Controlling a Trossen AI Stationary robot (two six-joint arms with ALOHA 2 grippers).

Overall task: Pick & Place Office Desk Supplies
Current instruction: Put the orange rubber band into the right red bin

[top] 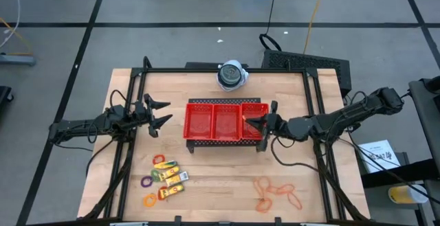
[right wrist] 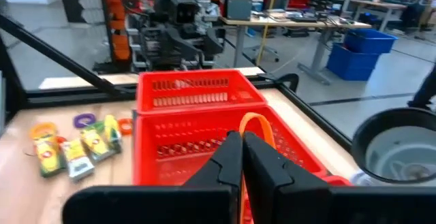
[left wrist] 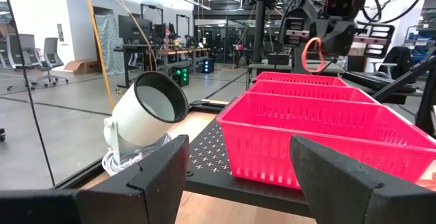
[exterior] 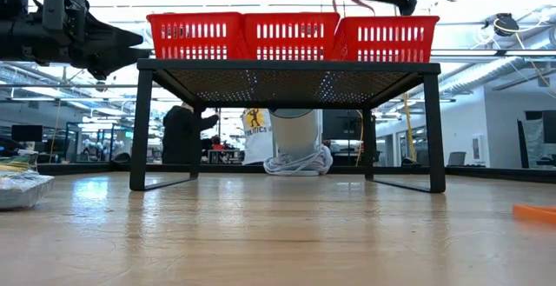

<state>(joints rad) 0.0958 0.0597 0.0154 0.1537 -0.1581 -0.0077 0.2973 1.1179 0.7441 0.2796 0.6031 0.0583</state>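
1. So the red tray (top: 226, 121) sits up on a black stand (exterior: 287, 77) in the middle of the wooden table (top: 220, 178), three compartments side by side. Behind it, at the table's far edge, there's a round white lamp-looking device (top: 232, 75) with its cable bunched underneath. The black frame rails run along both sides of the table, so there's metal all around my arms.

2. The supplies: most are lying on the bare wood on the near side of the tray. On my left-arm side there's a cluster of yellow packets (top: 170, 178) with little rings (top: 149, 191) in orange, purple and green scattered around them. On my right-arm side is a loose tangle of thin orange rubber bands (top: 275, 194). One more rubber band (right wrist: 259, 133) is up in the air with me, a thin orange loop hanging down over the tray's compartment on my right-arm side.

3. My right gripper (top: 250, 122) is stretched in level over that end compartment, fingers pinched fully together on the dangling loop, which arcs up past the fingertips.

4. My left gripper (top: 162, 113) hovers off the other end of the tray, just beside it and well above the table, pointing at the tray with the fingers spread wide and nothing between them.
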